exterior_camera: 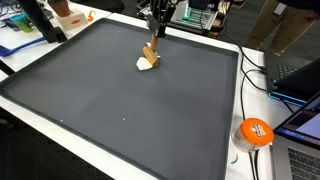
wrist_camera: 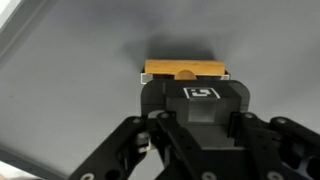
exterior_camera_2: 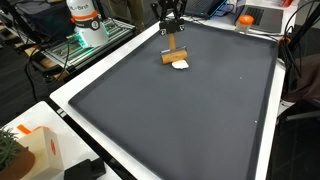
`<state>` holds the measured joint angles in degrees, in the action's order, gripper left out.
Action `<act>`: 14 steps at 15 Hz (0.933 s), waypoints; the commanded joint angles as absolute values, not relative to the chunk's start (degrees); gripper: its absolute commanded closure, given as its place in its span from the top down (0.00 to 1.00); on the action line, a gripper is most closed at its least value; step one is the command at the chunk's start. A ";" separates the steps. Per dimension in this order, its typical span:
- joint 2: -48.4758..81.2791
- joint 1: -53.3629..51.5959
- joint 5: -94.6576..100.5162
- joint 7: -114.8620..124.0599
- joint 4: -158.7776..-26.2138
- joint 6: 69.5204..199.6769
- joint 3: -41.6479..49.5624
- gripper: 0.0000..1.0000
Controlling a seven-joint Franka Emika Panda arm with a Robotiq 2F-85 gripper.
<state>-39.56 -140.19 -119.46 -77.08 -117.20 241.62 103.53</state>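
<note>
Both exterior views show a wooden tool upright near the arm-side edge of the dark mat, white piece at its foot, wrist view shows its roller and part of the handle, claw clamped narrowly on the tool

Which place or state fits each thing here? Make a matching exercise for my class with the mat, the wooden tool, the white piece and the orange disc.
Things:
1 mat
2 wooden tool
3 white piece
4 orange disc

Places or states:
A off the mat, on the white edge
B held by the end effector
C dark grey, lying flat
D on the mat, beside the tool

Pairs: 1-C; 2-B; 3-D; 4-A
</note>
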 commanded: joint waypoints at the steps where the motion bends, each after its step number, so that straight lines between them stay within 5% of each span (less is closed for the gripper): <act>1: -44.25 -140.19 -120.94 -80.42 -117.96 241.89 104.31 0.22; 14: -31.10 -140.36 -117.11 -74.18 -121.92 242.21 102.33 0.22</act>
<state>-32.74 -140.36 -119.29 -77.26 -120.47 241.57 101.17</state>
